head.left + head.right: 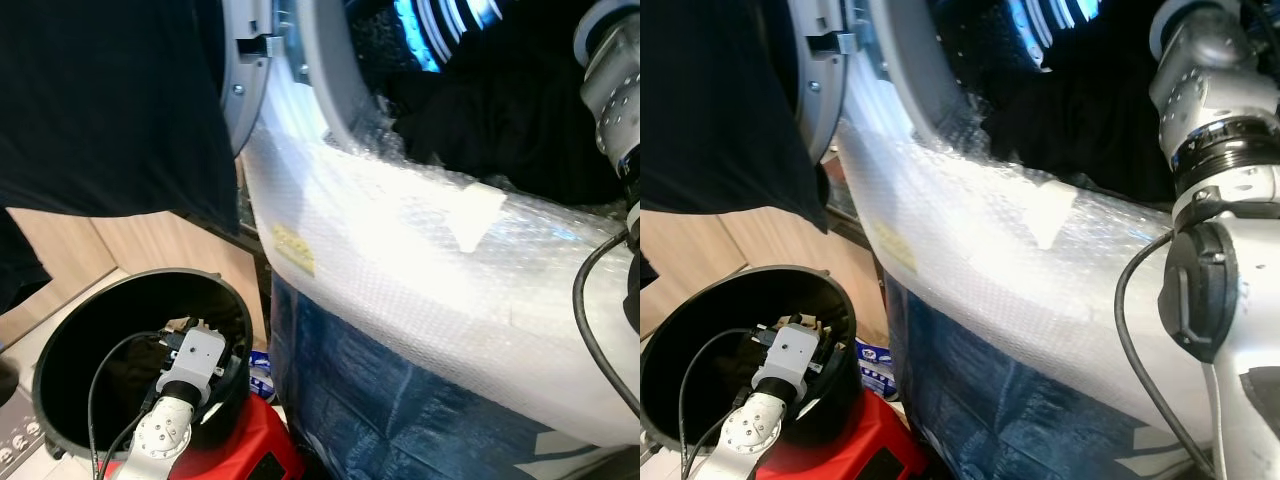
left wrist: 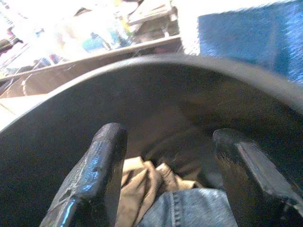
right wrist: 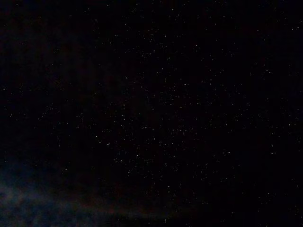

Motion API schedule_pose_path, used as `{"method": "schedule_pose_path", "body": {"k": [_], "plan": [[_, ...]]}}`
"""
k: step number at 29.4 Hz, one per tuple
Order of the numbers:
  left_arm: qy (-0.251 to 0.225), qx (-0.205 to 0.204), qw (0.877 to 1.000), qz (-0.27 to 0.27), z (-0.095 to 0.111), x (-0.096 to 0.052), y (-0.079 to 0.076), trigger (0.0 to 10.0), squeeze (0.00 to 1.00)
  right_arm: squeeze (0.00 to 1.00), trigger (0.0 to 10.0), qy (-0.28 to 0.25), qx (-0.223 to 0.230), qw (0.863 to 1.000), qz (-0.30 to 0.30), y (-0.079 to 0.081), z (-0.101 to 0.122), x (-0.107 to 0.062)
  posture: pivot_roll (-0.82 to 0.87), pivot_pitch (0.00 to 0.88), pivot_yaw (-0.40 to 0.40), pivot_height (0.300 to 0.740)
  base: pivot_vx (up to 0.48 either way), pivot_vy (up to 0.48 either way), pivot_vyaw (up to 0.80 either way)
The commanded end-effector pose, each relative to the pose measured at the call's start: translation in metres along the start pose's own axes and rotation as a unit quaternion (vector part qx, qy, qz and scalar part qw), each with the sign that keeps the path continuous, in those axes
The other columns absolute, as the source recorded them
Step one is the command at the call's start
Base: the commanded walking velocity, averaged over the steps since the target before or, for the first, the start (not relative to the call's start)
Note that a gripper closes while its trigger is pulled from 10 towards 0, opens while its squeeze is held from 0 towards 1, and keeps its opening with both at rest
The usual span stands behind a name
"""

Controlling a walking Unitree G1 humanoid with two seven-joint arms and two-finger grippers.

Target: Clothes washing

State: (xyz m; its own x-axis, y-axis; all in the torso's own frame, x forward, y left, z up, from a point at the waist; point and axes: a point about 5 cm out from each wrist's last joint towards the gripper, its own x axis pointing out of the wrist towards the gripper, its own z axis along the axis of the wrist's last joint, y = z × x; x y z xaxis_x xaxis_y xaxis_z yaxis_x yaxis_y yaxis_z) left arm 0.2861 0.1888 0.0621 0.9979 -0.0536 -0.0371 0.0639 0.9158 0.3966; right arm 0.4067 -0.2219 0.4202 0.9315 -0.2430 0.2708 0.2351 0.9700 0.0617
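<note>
left gripper (image 2: pixel 165 184) down inside the round black bucket (image 1: pixel 60 340), fingers (image 2: pixel 94 175) spread wide and holding nothing, aimed at the clothes at the bottom: folded blue denim (image 2: pixel 189 208) with a stitched seam, touching a crumpled tan cloth (image 2: pixel 137 177). probably lowered there to pick out the next piece for the wash.

bucket wall smooth, matte and curved, set on the floor just beside the washing machine, likely so the reach from one to the other is short. red object (image 1: pixel 255 445) touching the bucket's near side.

machine front wrapped in white bubble wrap (image 1: pixel 400 250), dimpled and glossy, with a small yellow label (image 1: pixel 294 248); blue panel (image 1: pixel 380 400) below it. round grey door ring (image 1: pixel 330 70) framing the drum opening, dark laundry (image 1: pixel 500 110) heaped inside. large dark cloth (image 1: pixel 110 100) hanging at upper left.

right arm (image 1: pixel 1210 180) raised toward the drum, silver and jointed with a black cable; right wrist view almost black, so cannot tell how its jaws stand.
</note>
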Motion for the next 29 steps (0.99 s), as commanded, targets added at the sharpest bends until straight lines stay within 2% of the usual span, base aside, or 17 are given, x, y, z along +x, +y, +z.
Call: {"method": "schedule_pose_path", "body": {"k": [1, 5, 6, 19, 29], "plan": [[0.016, 0.007, 1.0, -0.016, -0.006, -0.004, -0.007, 10.0, 0.0, 0.0, 10.0, 0.008, -0.017, 1.0, -0.002, 0.004, -0.002, 0.0, 0.08, 0.053, -0.042, 0.74, 0.0, 0.0, 0.0], [0.019, 0.005, 1.0, -0.016, -0.007, -0.005, -0.008, 10.0, 0.0, 0.0, 10.0, 0.006, -0.02, 1.0, 0.002, 0.007, -0.004, 0.0, 0.08, 0.047, -0.038, 0.74, 0.0, 0.0, 0.0], [0.02, 0.005, 1.0, -0.018, -0.007, -0.005, -0.008, 10.0, 0.0, 1.0, 10.0, 0.005, -0.02, 1.0, 0.005, 0.008, -0.004, 0.0, 0.08, 0.044, -0.037, 0.74, 0.0, 0.0, 0.0], [0.022, 0.009, 0.999, -0.022, -0.007, -0.005, -0.007, 10.0, 0.0, 1.0, 10.0, -0.005, -0.029, 0.998, 0.061, 0.024, 0.001, -0.001, 0.07, 0.084, -0.024, 0.74, 0.0, 0.0, 0.0], [0.024, 0.008, 1.0, -0.01, -0.007, -0.004, -0.001, 10.0, 0.0, 1.0, 10.0, -0.001, -0.032, 0.997, 0.067, 0.021, -0.002, -0.001, 0.06, 0.107, -0.027, 0.74, 0.0, 0.0, 0.0]]}}
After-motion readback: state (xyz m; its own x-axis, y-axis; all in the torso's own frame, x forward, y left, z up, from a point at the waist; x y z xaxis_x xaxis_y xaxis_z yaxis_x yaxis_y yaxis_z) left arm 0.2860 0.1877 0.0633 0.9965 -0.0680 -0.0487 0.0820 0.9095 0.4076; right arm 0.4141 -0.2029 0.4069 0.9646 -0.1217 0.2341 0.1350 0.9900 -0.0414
